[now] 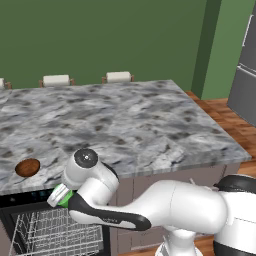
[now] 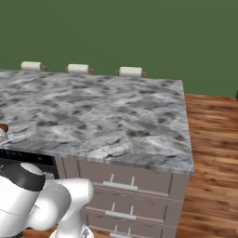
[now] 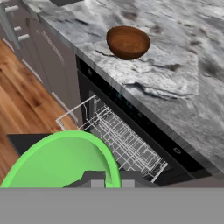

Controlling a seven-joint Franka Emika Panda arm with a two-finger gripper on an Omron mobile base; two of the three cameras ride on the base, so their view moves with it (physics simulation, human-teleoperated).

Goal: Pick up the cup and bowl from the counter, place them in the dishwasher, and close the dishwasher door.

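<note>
Sideways, the cup [image 3: 61, 159] in the fingers [image 3: 94, 178] opens toward the hand camera.

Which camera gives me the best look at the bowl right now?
The hand view: the bowl sits whole and unobstructed near the counter edge, above the open dishwasher. The left base view shows it small, at the counter's near left edge. The right base view catches a brown sliver at its left border.

We are looking down from both rear sides onto the shared grey-and-white marbled stone counter [image 1: 125, 120], while our hand camera is hovering close over the black dishwasher's white wire rack [image 3: 118, 135].
</note>
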